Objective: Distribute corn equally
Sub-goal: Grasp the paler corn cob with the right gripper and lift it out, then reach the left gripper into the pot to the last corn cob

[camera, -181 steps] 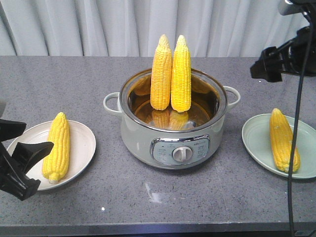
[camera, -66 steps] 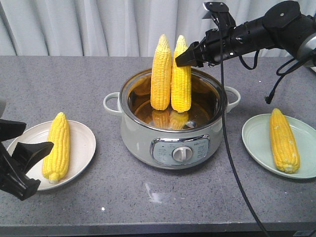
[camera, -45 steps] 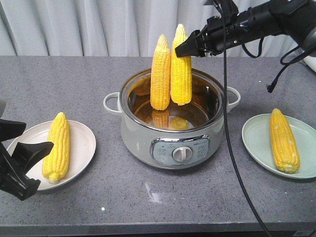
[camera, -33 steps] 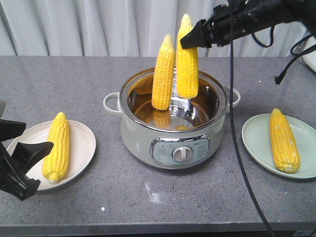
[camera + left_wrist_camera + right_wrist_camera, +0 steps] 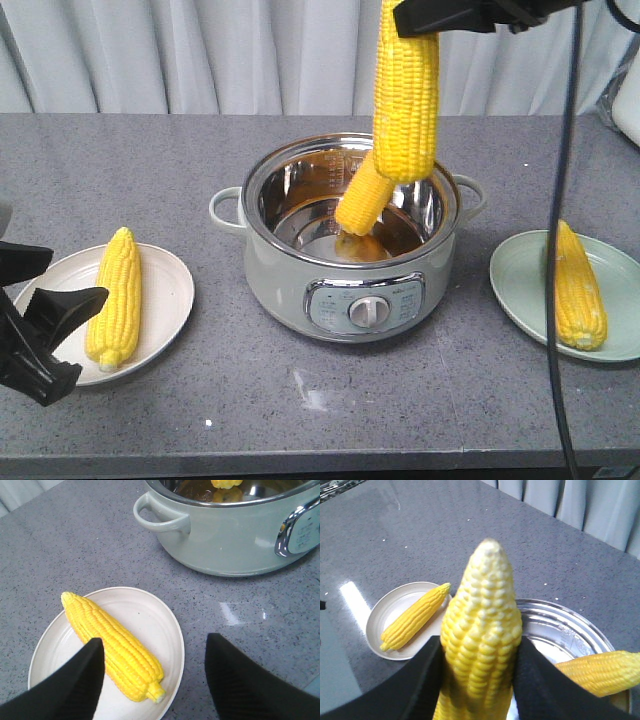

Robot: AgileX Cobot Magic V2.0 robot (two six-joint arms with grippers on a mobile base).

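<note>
My right gripper (image 5: 418, 14) is shut on a yellow corn cob (image 5: 405, 92) and holds it upright above the grey electric pot (image 5: 280, 280). In the right wrist view the fingers (image 5: 422, 680) press both sides of that held cob (image 5: 482, 630). A second cob (image 5: 362, 200) leans tilted inside the pot. Another cob (image 5: 113, 297) lies on the white plate (image 5: 170, 300) at the left. One more cob (image 5: 575, 285) rests on the pale green plate (image 5: 515, 280) at the right. My left gripper (image 5: 45, 318) hangs open over the white plate's near edge, its cob (image 5: 112, 645) below the jaws.
The pot has side handles (image 5: 224, 208) and a front control dial (image 5: 366, 312). A black cable (image 5: 556, 300) hangs from the right arm across the green plate. White curtains (image 5: 200, 50) close off the back. The grey table's front edge (image 5: 300, 462) runs near the bottom.
My right gripper closed on one standing cob and lifted it up out of the pot. The other cob tipped over and now leans inside. The left arm stayed still.
</note>
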